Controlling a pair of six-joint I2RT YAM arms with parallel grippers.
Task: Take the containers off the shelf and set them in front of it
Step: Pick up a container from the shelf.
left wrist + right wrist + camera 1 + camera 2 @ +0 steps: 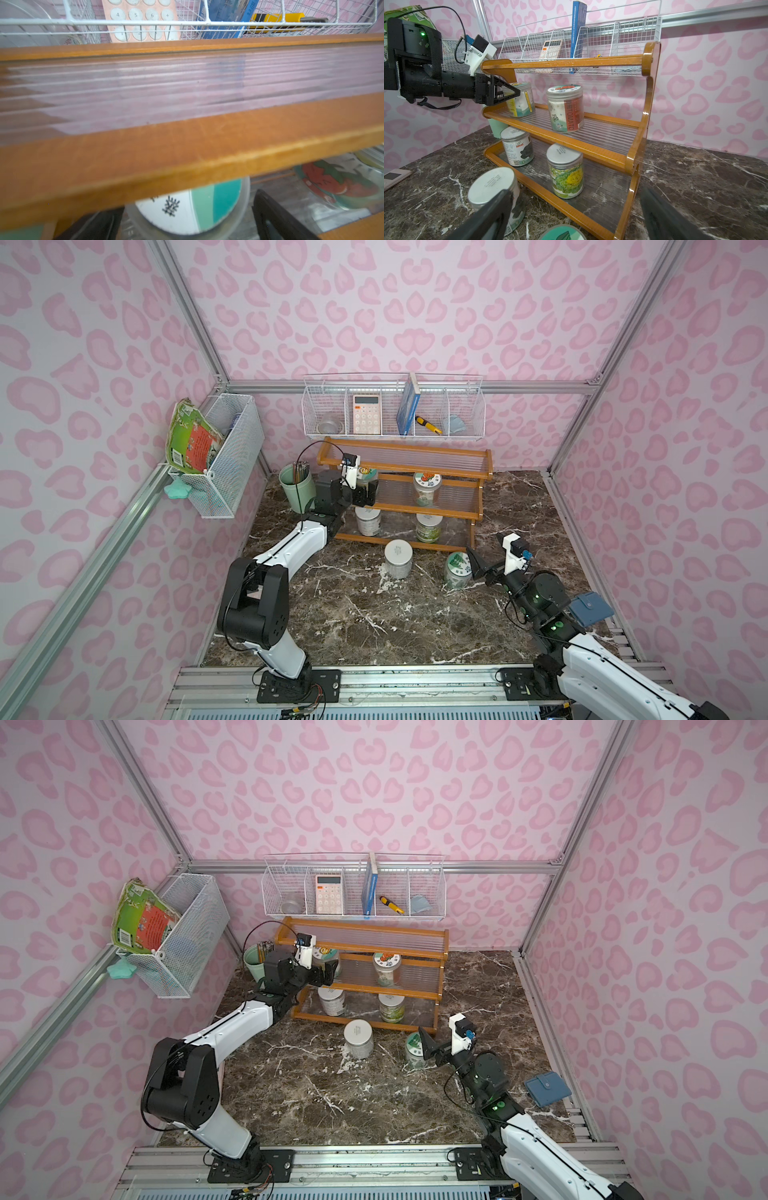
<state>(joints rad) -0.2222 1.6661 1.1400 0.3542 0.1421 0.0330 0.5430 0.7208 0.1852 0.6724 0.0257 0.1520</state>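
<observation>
Top views: the shelf stands at the back of the counter. Four containers are on it. The yellow-label jar is on the middle tier at the left end, with the tomato jar on the same tier nearer the middle. The Ideal jar and cabbage jar are on the bottom tier. Two stand upright in front of the shelf: the white-lid jar and the green-lid jar. The left pincer reaches in at the shelf's left end, around the yellow-label jar. The right pincer is off the shelf's front right corner, just beside the green-lid jar.

Left wrist: the shelf's top-tier rail fills the view. Below it the jar lid sits between two dark fingers, both close to its sides. Contact is unclear, but the pincer is open, not clenched.

Right wrist: the left pincer is level, with a finger on either side of the upright jar, whose long axis is vertical. The right pincer's fingers are spread wide, released and empty.

Likely step: the left arm takes the yellow-label jar, since it is the nearer arm. The jar is already inside the jaws. The way out is toward the shelf's front, under the top rail, so probably a level pull before lowering. The green-lid jar looks nearest to the right pincer.
</observation>
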